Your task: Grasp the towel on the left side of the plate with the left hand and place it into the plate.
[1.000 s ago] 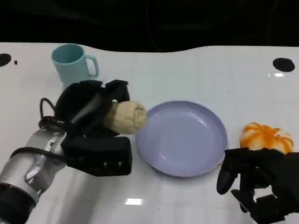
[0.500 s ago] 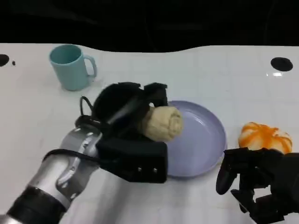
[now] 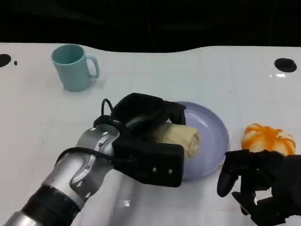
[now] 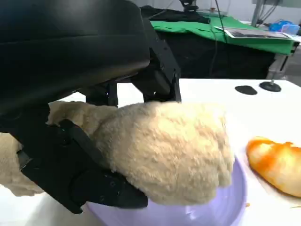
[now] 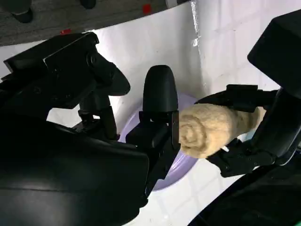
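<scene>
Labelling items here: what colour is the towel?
Cream-beige; the towel shows best in the left wrist view.

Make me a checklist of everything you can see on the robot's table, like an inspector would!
Surface: white table, with black round marks near its far corners.
Job's things: rolled beige towel held by the left hand over the purple plate; whether it touches the plate cannot be told.
Clutter: teal mug upright at the far left; orange-and-white soft thing right of the plate.
Hands: left hand grips the towel; right hand near the table's right front, holding nothing, fingers curled.
Cables: black cable looped on the left forearm.
Surroundings: a green-covered table behind.
</scene>
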You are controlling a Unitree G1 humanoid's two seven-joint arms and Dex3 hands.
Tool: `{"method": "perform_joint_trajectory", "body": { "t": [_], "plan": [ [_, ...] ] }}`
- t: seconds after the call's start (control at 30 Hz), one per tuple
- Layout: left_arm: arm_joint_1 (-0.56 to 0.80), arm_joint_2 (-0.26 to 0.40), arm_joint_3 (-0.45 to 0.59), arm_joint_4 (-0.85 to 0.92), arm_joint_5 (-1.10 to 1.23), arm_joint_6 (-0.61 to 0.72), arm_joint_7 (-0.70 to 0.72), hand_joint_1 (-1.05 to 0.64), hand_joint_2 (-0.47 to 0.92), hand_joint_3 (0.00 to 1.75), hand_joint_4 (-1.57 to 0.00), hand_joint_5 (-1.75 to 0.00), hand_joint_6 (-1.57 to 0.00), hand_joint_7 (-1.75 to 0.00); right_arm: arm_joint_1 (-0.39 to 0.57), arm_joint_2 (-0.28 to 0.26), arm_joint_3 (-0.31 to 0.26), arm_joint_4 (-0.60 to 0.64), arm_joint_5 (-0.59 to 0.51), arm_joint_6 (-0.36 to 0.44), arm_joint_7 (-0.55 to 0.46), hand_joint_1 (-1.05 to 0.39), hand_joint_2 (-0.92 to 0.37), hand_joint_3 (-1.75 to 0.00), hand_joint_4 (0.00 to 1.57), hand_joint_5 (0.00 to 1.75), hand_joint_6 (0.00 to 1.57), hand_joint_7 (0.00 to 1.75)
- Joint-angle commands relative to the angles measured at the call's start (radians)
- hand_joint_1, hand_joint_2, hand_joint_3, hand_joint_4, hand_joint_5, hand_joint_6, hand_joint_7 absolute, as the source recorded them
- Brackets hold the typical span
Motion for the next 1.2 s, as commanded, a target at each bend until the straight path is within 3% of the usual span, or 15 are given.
{"method": "perform_joint_trajectory", "body": {
  "t": [0.03,0.13,0.23,0.4,0.67,0.77,0.83,0.87,0.97,1.2],
  "plan": [
    [-0.015,0.012,-0.017,-0.012,0.000,0.002,-0.055,-0.33,0.89,0.13,-0.57,-1.23,-0.68,-0.29,0.005,-0.007,-0.008,-0.011,0.001,0.003,-0.001,0.02,-0.57,-1.06,0.71,1.68,0.70,1.41],
    [-0.015,0.017,-0.031,-0.021,0.010,0.007,-0.089,-0.43,0.92,0.12,-0.37,-0.76,-0.44,-0.08,0.005,-0.007,-0.011,-0.012,0.008,0.006,0.002,0.02,-0.58,-1.07,0.71,1.68,0.69,1.41],
    [-0.016,0.022,-0.037,-0.027,0.016,0.014,-0.106,-0.52,0.92,0.12,-0.23,-0.51,-0.30,-0.01,0.004,-0.009,-0.010,-0.005,0.006,-0.006,0.002,0.02,-0.57,-1.07,0.71,1.68,0.69,1.42],
    [-0.012,0.041,-0.031,-0.035,0.018,-0.004,-0.100,-0.65,0.92,0.10,-0.09,-0.43,-0.17,0.00,-0.002,-0.013,-0.007,0.000,0.001,-0.008,0.003,0.00,-0.56,-1.08,0.71,1.67,0.69,1.41],
    [0.036,0.092,0.006,-0.111,-0.027,-0.013,-0.117,-0.67,0.92,0.10,-0.05,-0.54,-0.19,-0.02,-0.002,-0.011,-0.008,-0.003,0.005,-0.003,0.004,0.01,-0.56,-1.08,0.71,1.69,0.69,1.42],
    [0.074,0.119,0.047,-0.159,-0.069,-0.019,-0.129,-0.52,0.92,0.16,-0.25,-0.66,-0.41,-0.12,0.000,-0.012,-0.006,-0.002,-0.001,-0.010,0.001,0.01,-0.56,-1.07,0.71,1.69,0.69,1.42],
    [0.099,0.136,0.073,-0.181,-0.098,-0.033,-0.130,-0.49,0.92,0.18,-0.29,-0.67,-0.46,-0.14,-0.001,-0.012,-0.008,0.001,0.001,-0.012,0.002,0.01,-0.56,-1.07,0.71,1.68,0.69,1.42],
    [0.120,0.153,0.092,-0.197,-0.119,-0.047,-0.130,-0.41,0.92,0.20,-0.50,-0.79,-0.62,-0.21,-0.001,-0.012,-0.010,0.004,0.002,-0.015,0.003,0.01,-0.56,-1.07,0.71,1.68,0.70,1.42],
    [0.175,0.187,0.136,-0.246,-0.173,-0.053,-0.153,-0.33,0.92,0.18,-0.74,-0.83,-0.87,-0.19,0.000,-0.012,-0.016,0.011,0.007,-0.022,0.006,0.02,-0.57,-1.07,0.72,1.67,0.70,1.42],
    [0.316,0.170,0.245,-0.462,-0.370,0.124,-0.266,-0.24,0.92,0.20,-0.66,-1.36,-1.02,-0.08,0.000,-0.013,-0.025,0.010,0.015,-0.010,0.012,0.03,-0.57,-1.08,0.71,1.67,0.69,1.44]
  ]
}}
